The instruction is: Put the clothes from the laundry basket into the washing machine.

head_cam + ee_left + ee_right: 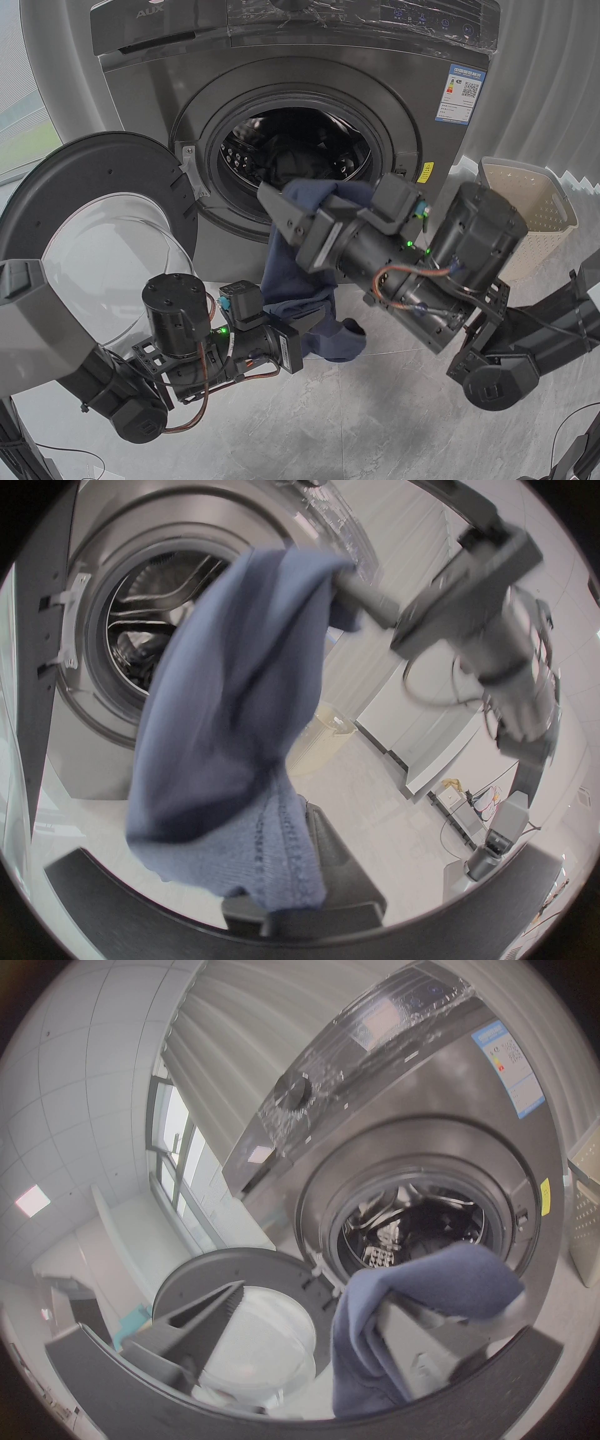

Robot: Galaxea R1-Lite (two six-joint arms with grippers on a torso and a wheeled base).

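The blue garment (292,275) hung with its long axis running 12 to 6 o'clock in the head view. Its top was draped over one finger of the right gripper (310,1294) and its bottom bunched at the left gripper (310,330). The right gripper's jaws stood wide apart, so the cloth rested on that finger rather than being pinched. The left gripper was pinching the lower part of the garment.

From the right gripper the drum (350,134) lay at 12 o'clock, just beyond the fingertips, and the draped top of the garment already overlapped the lower lip of the opening. The right arm was the nearer one to the opening; the left sat lower, at 6 o'clock of the mouth, well above the floor. Judging by this, the coming move called for freeing the right finger from the top while the left gripper kept hold of the garment.

The door (94,206) stood swung out at 9 o'clock of the opening. Dark clothes (290,164) already lay inside the drum. The basket (550,206) stood at 3 o'clock of the machine (387,94), its floor hidden behind the right arm.
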